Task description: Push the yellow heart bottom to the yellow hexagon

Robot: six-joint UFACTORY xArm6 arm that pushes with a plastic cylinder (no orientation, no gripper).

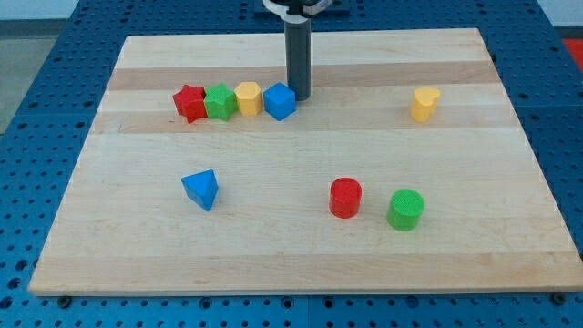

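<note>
The yellow heart stands alone at the view's upper right. The yellow hexagon sits in a row at the upper left of centre, between a green star and a blue cube. My rod comes down from the view's top, and my tip rests on the board just right of the blue cube, touching or nearly touching it. The tip is far to the left of the yellow heart.
A red star ends the row on the left. A blue triangle lies at the lower left. A red cylinder and a green cylinder stand at the lower right of centre. The wooden board lies on a blue perforated table.
</note>
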